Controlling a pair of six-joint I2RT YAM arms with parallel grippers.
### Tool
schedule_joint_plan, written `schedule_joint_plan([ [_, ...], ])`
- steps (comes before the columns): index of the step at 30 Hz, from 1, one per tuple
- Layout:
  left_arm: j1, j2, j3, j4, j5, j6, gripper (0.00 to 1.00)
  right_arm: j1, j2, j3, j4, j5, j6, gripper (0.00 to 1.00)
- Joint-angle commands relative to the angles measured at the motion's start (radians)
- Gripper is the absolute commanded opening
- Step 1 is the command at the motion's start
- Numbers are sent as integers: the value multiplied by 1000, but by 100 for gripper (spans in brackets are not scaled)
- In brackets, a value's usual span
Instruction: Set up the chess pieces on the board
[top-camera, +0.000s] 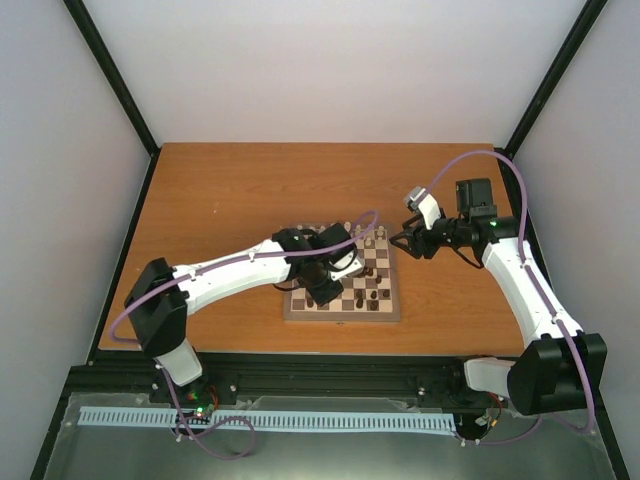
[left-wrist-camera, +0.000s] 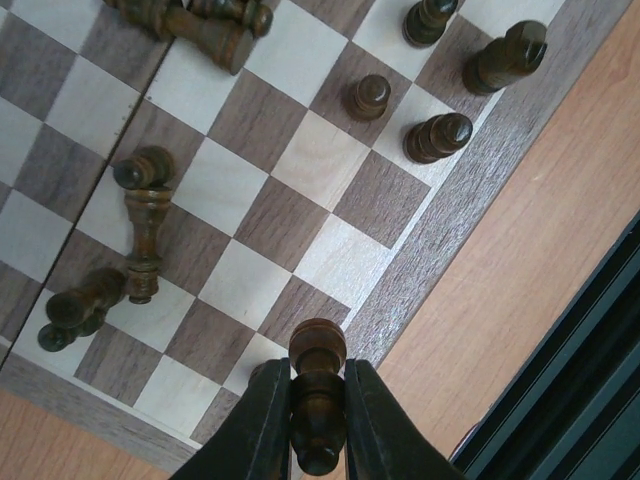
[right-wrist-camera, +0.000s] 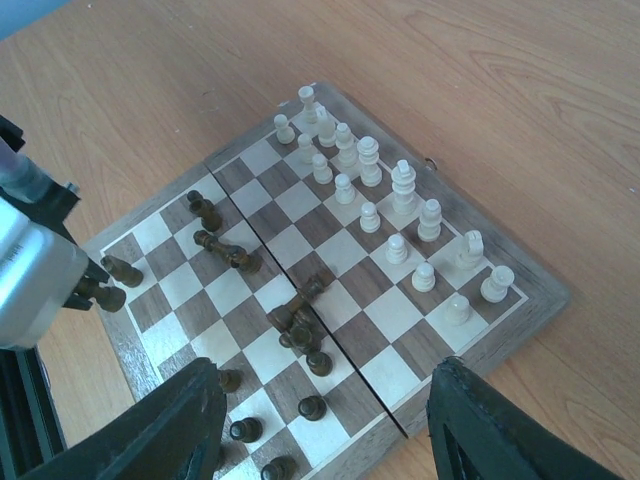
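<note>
One arm over and one beside the board (top-camera: 340, 316), which lies near the middle of the table (top-camera: 220, 190). The left gripper (left-wrist-camera: 318, 432) is clenched on a dark bishop (left-wrist-camera: 318, 350), with the jaws pressing its lower body from both sides and the round base projecting past the fingertips toward a corner square by the border. The bishop is clear of the board. The right gripper (right-wrist-camera: 330, 400) hangs beside the board with its jaws part open and nothing between them.

The cream pieces (right-wrist-camera: 370, 185) stand in two rows along one side. Of the dark set, several standing dark pieces (left-wrist-camera: 437, 137) line the opposite edge, while the toppled dark pieces (left-wrist-camera: 145, 240) lie on their sides on the middle squares.

Handling, as a judgement: these are light, rigid turned-wood figures with a smooth finish and round sections, so they are likely to roll when nudged and to pivot or slip in a loose pinch. The narrow bases tip easily. The best hold on an upright piece is across the waist below the head. A fallen piece is best taken across the stem and released only once its base sits flat.
</note>
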Motion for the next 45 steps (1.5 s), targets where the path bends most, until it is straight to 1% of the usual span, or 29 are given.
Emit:
schedule_joint_plan([
  [1, -17, 38, 52, -34, -12, 29, 14, -11, 10, -11, -1, -4, -8, 56],
  [12, -19, 128, 41, -45, -39, 31, 15, -11, 19, -10, -7, -14, -15, 56],
  [24, -21, 180, 38, -43, -38, 37, 16, -12, 20, -11, -12, -19, -20, 56],
  [29, -21, 187, 34, -46, -44, 34, 19, -13, 25, -10, -14, -23, -22, 56],
  [32, -21, 182, 34, -45, -44, 31, 23, -13, 26, -10, -15, -24, -21, 56],
  [36, -21, 144, 37, -28, -35, 21, 29, -13, 28, -9, -18, -27, -23, 56],
  [39, -21, 83, 46, -14, -55, 21, 35, -13, 29, -9, -19, -30, -22, 56],
  [43, -18, -51, 42, 20, -92, 14, 43, -13, 43, 1, -37, -47, -44, 56],
  [45, -9, -118, 29, 44, -99, -2, 45, -13, 55, 13, -50, -57, -66, 56],
])
